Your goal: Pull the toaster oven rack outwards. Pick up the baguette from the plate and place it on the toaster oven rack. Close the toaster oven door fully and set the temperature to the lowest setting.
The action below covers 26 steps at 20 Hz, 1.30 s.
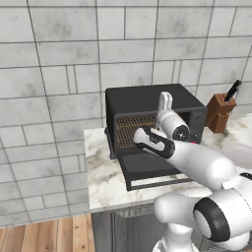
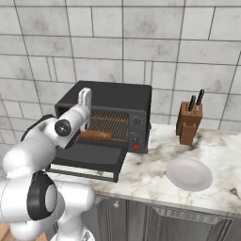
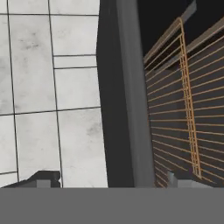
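The black toaster oven [image 1: 147,101] [image 2: 113,94] stands on the counter with its door [image 1: 147,167] [image 2: 92,153] folded down flat. The copper wire rack [image 1: 129,127] [image 2: 110,123] [image 3: 183,122] sits in the cavity. An orange-brown baguette [image 2: 96,135] lies on the front part of the rack; in the left base view my arm hides it. My gripper [image 1: 138,134] [image 3: 109,178] is open and holds nothing. It is level with the oven's upper front edge, near the middle of its width, and faces the top front frame. Small knobs [image 2: 136,121] and a red light [image 2: 136,146] sit on the oven's right strip.
A brown knife block [image 1: 219,113] [image 2: 189,123] stands right of the oven. In front of it rests a bare white plate [image 2: 189,174]. The marble counter [image 1: 101,177] ends just left of the oven. A tiled wall [image 3: 48,87] lies behind. The door's bar handle [image 2: 84,174] stops just short of the counter's front edge.
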Available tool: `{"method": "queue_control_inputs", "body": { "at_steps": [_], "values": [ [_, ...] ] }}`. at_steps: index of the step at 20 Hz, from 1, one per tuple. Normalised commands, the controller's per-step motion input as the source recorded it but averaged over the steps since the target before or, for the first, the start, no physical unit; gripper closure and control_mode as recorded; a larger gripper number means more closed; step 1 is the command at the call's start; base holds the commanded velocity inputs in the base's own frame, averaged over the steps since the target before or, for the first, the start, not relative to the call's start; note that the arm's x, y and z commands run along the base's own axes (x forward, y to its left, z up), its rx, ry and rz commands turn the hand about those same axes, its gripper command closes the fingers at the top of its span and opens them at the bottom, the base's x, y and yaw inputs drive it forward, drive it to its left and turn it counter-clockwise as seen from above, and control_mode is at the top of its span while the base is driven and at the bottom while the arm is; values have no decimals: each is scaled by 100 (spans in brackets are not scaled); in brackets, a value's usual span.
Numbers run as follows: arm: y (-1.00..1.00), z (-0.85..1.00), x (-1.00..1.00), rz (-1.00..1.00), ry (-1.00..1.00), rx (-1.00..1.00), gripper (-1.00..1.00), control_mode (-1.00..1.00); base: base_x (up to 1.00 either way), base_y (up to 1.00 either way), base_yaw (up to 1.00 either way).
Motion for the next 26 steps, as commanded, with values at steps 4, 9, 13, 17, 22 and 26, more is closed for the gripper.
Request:
{"method": "queue_control_inputs", "body": {
  "at_steps": [4,9,13,17,22,26],
  "values": [
    [-42,100,-38,-1,12,8,-100,-100,0,0,0],
    [-33,64,-38,-4,45,2,-100,-100,0,0,0],
    [-21,1,-44,-2,59,1,-100,-100,0,0,0],
    [-19,-2,-16,1,36,5,-100,-100,0,0,0],
    [-10,-15,0,12,36,6,-100,-100,0,0,0],
    [2,-23,-20,18,37,12,-100,-100,0,0,0]
  ]
}}
